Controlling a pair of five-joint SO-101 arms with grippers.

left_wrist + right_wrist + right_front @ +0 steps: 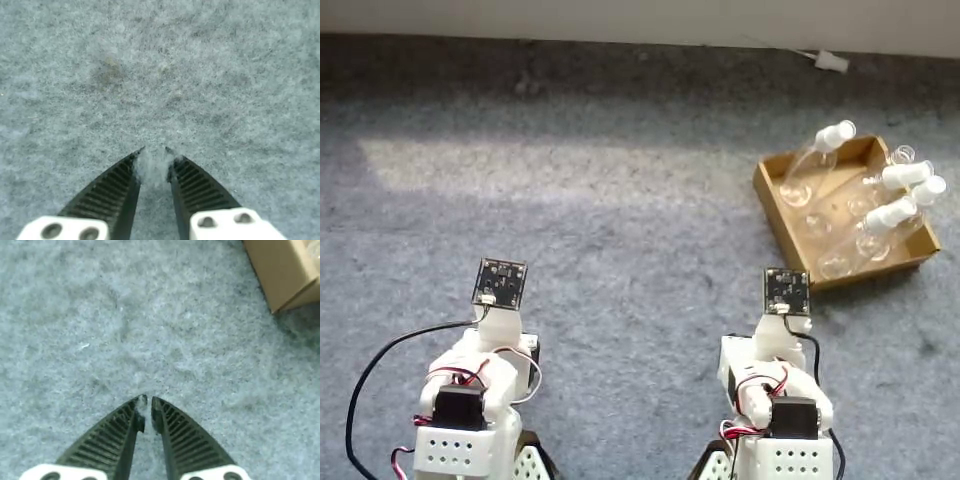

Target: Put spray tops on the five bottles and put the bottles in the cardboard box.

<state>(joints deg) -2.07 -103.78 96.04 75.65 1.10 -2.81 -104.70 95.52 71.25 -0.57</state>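
High view: I sit at the near edge of a grey, felt-covered tabletop (620, 220), my left arm (480, 390) and right arm (775, 395) side by side, each folded in close to its base. A shallow brown cardboard box (775, 212) lies at an angle on the far right of the tabletop, just beyond my right arm and well apart from my left. Inside it lie the clear plastic bottles (798, 182), crowded together. All but one of those I can make out wear a white spray top (905, 177), though glare and overlap keep me from counting them for certain. One bottle leans on the box's far wall with its top poking over the rim. The others lie with their necks toward the box's right-hand side. A pale band of light crosses the tabletop to the left of the box.

Left wrist view: my left fingers (155, 149) are drawn almost together, a sliver of grey felt showing between the tips. They hold nothing and point down at the tabletop.

Right wrist view: my right fingers (149, 400) are closed to a hairline and empty, tips over the tabletop. A corner of the cardboard box (285, 270) stands ahead of them, near but apart.
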